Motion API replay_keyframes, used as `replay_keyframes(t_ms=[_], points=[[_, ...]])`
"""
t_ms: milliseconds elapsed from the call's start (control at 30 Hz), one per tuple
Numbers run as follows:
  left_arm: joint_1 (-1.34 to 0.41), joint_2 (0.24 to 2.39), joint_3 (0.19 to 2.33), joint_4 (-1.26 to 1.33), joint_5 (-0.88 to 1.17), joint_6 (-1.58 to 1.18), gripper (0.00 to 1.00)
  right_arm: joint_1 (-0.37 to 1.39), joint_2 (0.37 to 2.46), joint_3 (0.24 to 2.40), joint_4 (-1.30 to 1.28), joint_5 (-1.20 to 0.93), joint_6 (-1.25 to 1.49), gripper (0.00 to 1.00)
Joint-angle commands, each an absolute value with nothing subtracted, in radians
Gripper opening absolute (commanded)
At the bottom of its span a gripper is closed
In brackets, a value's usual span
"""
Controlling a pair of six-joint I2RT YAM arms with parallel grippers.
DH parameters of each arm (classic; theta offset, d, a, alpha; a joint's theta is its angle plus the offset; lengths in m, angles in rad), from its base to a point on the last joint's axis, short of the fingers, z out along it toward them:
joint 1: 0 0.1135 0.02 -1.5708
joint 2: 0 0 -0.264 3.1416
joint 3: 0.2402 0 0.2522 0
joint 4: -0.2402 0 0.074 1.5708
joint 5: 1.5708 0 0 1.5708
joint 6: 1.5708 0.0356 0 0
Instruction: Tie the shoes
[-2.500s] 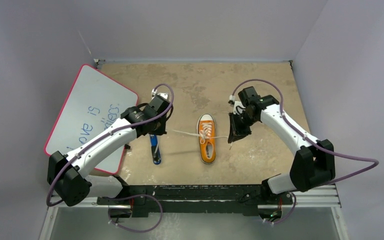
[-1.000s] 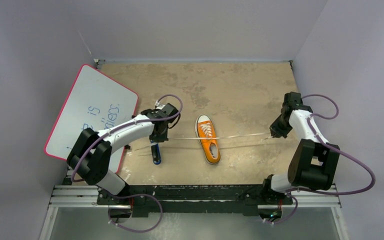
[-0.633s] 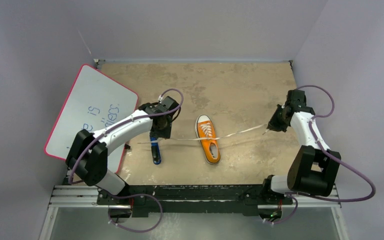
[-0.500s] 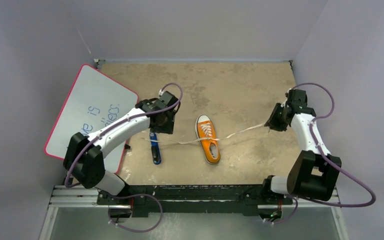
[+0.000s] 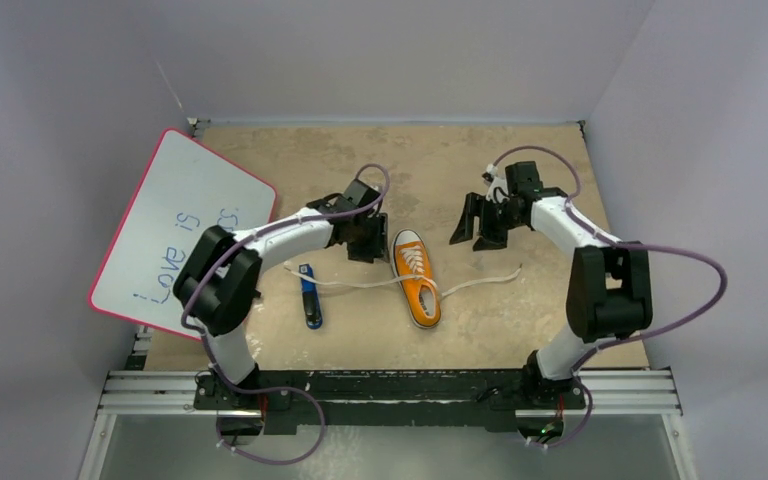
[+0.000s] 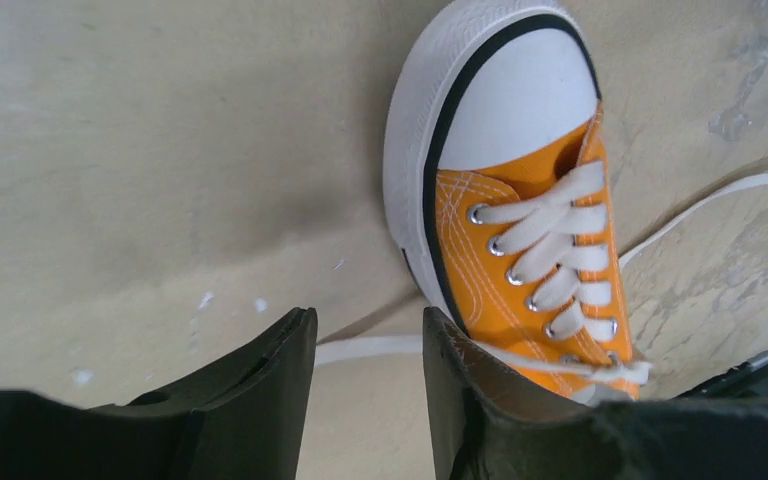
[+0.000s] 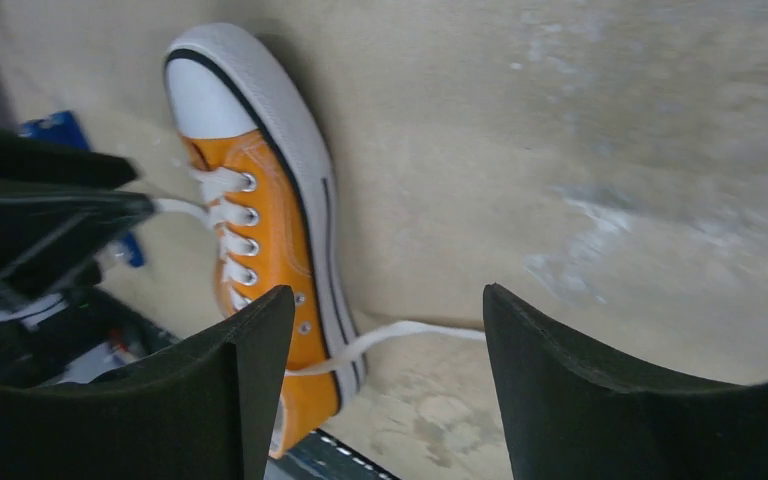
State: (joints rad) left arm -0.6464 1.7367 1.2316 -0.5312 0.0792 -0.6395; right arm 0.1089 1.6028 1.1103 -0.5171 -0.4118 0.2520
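The shoes show as one orange sneaker [image 5: 416, 285] with a white toe cap, lying mid-table with its toe pointing away from the arm bases. Its white laces lie slack on the table, one end running left [image 5: 340, 283] and the other right [image 5: 482, 279]. My left gripper [image 5: 368, 240] hovers just left of the toe, open and holding nothing. In the left wrist view the sneaker [image 6: 520, 230] is beside the left gripper [image 6: 368, 315], and the lace [image 6: 360, 348] lies below it. My right gripper [image 5: 475, 225] is right of the toe, open and empty. The right wrist view shows the sneaker [image 7: 270, 220] and lace [image 7: 410, 330] under the right gripper [image 7: 385, 295].
A blue-and-black stapler [image 5: 308, 295] lies left of the sneaker, under the left lace end. A pink-rimmed whiteboard [image 5: 180, 230] with writing covers the table's left side. Walls close the table in at the back and on both sides.
Both grippers opened and let go of the lace ends they had pulled taut. The laces dropped slack onto the table. Both arms swung inward toward the sneaker's toe.
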Motion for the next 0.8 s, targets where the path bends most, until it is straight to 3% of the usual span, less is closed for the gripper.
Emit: replay_keyframes(t_ms=[0, 267, 400, 567, 667, 767], points=[[-0.640, 1.775, 1.145, -0.172, 0.306, -0.782, 0.45, 0.095, 1.653, 1.046, -0.291, -0.845, 0.369, 0.73], [-0.640, 1.861, 1.064, 0.067, 0.369, -0.897, 0.48, 0.099, 1.821, 1.034, -0.168, -0.994, 0.419, 0.72], [-0.639, 1.916, 1.062, 0.179, 0.401, -0.959, 0.42, 0.110, 1.906, 1.059, -0.165, -1.048, 0.430, 0.50], [-0.638, 2.020, 1.148, 0.207, 0.407, -0.990, 0.34, 0.112, 1.978, 1.100, -0.126, -1.055, 0.484, 0.49], [-0.635, 2.071, 1.215, 0.191, 0.406, -0.991, 0.34, 0.108, 2.019, 1.168, -0.143, -1.028, 0.508, 0.39], [-0.622, 2.120, 1.287, 0.161, 0.394, -0.992, 0.31, 0.107, 2.068, 1.250, -0.162, -1.002, 0.528, 0.36]])
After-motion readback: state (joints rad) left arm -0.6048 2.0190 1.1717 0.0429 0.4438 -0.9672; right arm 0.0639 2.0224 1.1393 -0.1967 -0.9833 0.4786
